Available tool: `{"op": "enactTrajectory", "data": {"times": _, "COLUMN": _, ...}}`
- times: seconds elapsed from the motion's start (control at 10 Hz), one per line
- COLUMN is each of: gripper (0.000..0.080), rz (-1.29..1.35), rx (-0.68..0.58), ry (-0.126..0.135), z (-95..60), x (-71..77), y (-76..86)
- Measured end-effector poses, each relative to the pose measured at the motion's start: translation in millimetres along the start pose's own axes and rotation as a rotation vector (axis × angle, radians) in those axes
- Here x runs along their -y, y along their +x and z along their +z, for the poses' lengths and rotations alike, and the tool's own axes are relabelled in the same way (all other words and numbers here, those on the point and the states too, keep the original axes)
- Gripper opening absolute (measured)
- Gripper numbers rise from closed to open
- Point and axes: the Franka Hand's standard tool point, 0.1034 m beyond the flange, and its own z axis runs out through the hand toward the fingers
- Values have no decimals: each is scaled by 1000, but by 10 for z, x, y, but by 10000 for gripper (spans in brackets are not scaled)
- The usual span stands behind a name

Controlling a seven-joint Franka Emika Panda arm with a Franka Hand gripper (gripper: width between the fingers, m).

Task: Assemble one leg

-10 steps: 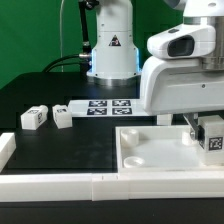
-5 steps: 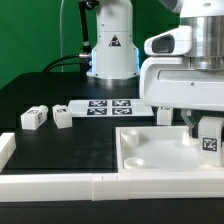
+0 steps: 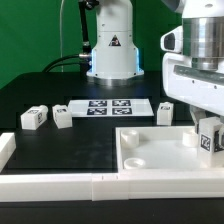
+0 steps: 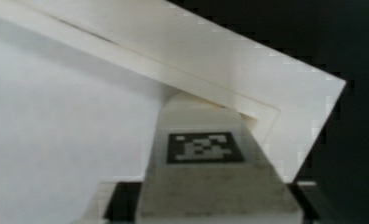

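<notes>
My gripper [image 3: 204,133] is at the exterior view's right edge, shut on a leg [image 3: 211,140], a chunky white block with a tag sticker. It holds the leg at the right end of the large white panel [image 3: 150,150]. In the wrist view the leg [image 4: 206,160] sits between my two fingers [image 4: 128,200], its tag facing the camera, over a corner of the panel [image 4: 92,120]. Three more legs lie on the black table: two [image 3: 33,117] [image 3: 62,117] at the left and one [image 3: 165,112] behind the panel.
The marker board [image 3: 108,106] lies at the back middle, in front of the arm's base [image 3: 112,50]. A white rail [image 3: 60,185] runs along the front edge, with a short white piece [image 3: 5,150] at the left.
The gripper has turned in place with the leg in its grip. The leg behind the panel, partly hidden before, now shows in full.
</notes>
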Motion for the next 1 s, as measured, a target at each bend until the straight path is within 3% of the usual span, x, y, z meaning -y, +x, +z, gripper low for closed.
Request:
{"op": "enactTrajectory", "data": {"times": 0.2, "gripper": 316, "rz": -38, "rx": 2, "ry": 1, "z": 0, "x": 1, "y": -1}}
{"op": "enactTrajectory", "data": {"times": 0.3, "gripper": 488, "rz": -52, "rx": 3, "ry": 2, "z": -1, "x": 2, "y": -11}}
{"op": "enactTrajectory", "data": {"times": 0.4, "gripper": 600, "rz": -151, "rx": 5, "ry": 3, "z": -7, "x": 9, "y": -37}}
{"op": "enactTrajectory", "data": {"times": 0.6, "gripper": 634, "rz": -482, "rx": -3, "ry": 18, "z": -12, "x": 32, "y": -52}}
{"op": "enactTrajectory", "data": {"times": 1.0, "gripper": 649, "rz": -991, "rx": -4, "ry": 12, "z": -4, "x": 32, "y": -119}}
